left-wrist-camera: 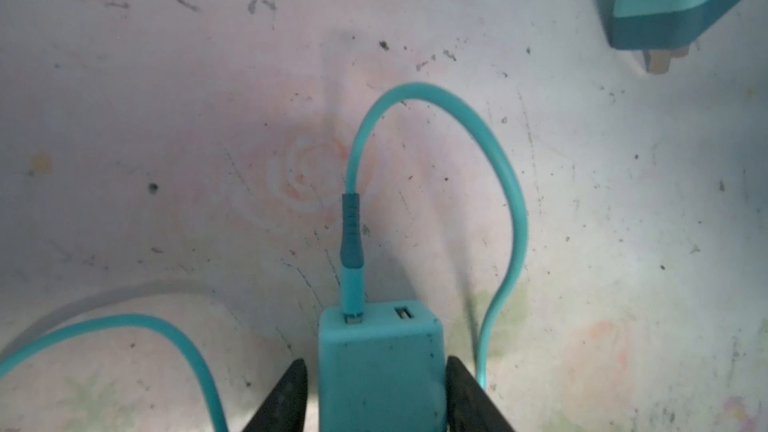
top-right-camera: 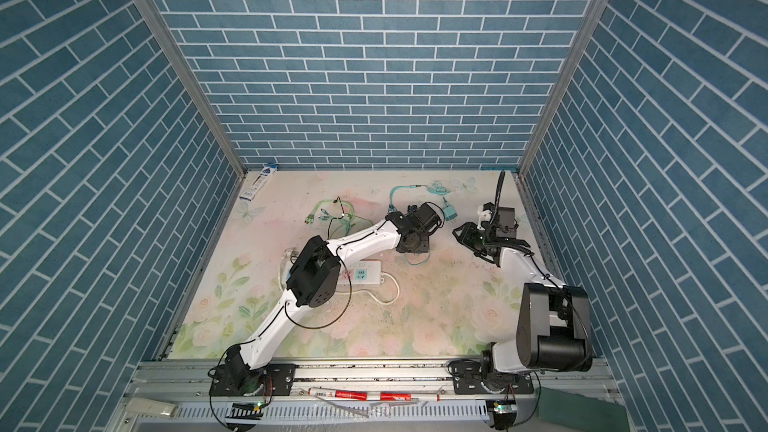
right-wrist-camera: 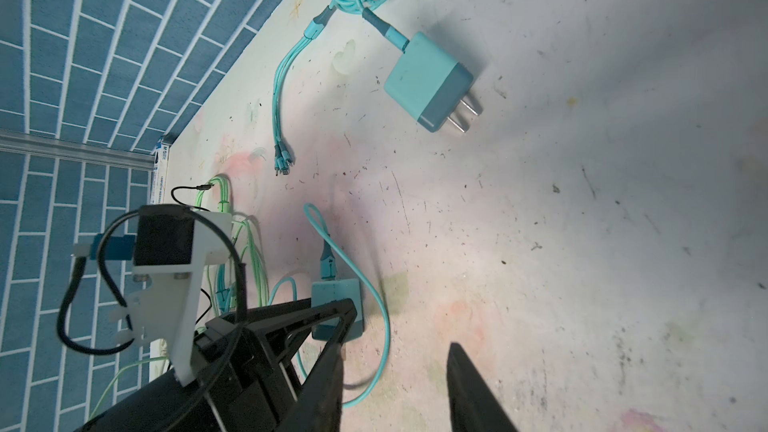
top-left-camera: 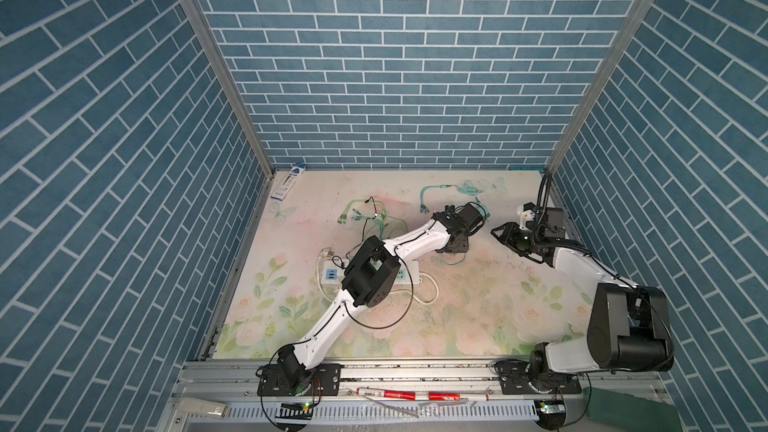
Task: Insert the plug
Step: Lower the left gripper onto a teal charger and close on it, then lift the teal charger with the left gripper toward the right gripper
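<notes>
- Charger block in teal [left-wrist-camera: 380,384] between the black fingers [left-wrist-camera: 286,405] of the left tool [left-wrist-camera: 375,360] — not yet pinched, the fingers still closing, toward the rear middle of the tabletop [top-left-camera: 478,317].
- Shows two ports on one end; takes a teal cable [left-wrist-camera: 415,91] in one of them, looping out and back past the block.
- Prongs out of sight; resting or lifted, cannot tell.
- Lies hidden beneath the tool in both top views, only a loop of cable showing beside it.
- Power strip [top-right-camera: 361,274], white, flat on the tabletop left of centre, partly under the left arm's elbow — well apart from that charger.
- Second teal charger [right-wrist-camera: 428,81] on its side nearer the rear wall, flat prongs bare, its own cable bundled behind; touching neither tool.
- Right tool [right-wrist-camera: 399,367] spread, nothing between its fingers, hanging over the right part of the tabletop, near the left tool and apart from it.
- Green cables [top-left-camera: 365,218] in a loose tangle behind the power strip.
</notes>
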You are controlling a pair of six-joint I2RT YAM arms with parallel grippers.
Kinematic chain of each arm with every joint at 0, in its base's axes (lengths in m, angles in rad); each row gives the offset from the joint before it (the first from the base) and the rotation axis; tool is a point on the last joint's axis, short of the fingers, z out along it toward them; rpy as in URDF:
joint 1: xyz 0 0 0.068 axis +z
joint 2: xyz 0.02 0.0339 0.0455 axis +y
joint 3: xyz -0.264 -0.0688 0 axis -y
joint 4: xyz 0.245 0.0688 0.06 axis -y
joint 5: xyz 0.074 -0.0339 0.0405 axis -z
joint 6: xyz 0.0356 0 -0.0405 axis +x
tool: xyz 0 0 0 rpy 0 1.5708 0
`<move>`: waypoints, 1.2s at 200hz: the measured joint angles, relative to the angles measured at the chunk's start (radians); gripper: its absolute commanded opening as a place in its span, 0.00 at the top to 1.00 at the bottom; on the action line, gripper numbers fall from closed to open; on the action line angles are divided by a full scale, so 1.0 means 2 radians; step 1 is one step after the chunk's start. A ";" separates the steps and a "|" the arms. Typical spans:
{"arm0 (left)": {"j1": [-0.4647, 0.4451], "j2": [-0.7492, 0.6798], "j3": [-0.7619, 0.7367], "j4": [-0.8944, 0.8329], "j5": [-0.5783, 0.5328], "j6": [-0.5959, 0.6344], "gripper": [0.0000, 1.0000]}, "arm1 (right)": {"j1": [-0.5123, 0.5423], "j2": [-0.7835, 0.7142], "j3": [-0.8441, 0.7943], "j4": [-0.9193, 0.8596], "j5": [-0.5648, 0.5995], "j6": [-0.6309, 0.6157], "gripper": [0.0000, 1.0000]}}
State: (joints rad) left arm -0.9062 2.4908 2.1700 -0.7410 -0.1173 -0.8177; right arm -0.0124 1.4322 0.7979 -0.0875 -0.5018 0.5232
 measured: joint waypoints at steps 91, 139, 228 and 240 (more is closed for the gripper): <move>0.003 -0.014 -0.034 0.025 0.016 0.025 0.67 | -0.001 -0.012 0.000 -0.004 0.004 -0.002 0.57; 0.012 -0.058 -0.113 0.075 0.038 0.105 0.74 | -0.001 -0.021 0.000 -0.022 -0.012 -0.003 0.56; 0.051 -0.252 -0.389 0.348 0.066 0.265 0.75 | 0.002 -0.021 0.079 -0.063 -0.125 -0.004 0.52; 0.054 -0.261 -0.397 0.377 0.078 0.279 0.76 | 0.007 -0.006 0.100 -0.066 -0.140 -0.004 0.52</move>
State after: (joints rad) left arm -0.7990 1.9694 1.3766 0.0132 0.0380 -0.2592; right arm 0.0025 1.4193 0.9970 -0.2195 -0.7818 0.5144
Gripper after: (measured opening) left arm 0.457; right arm 0.482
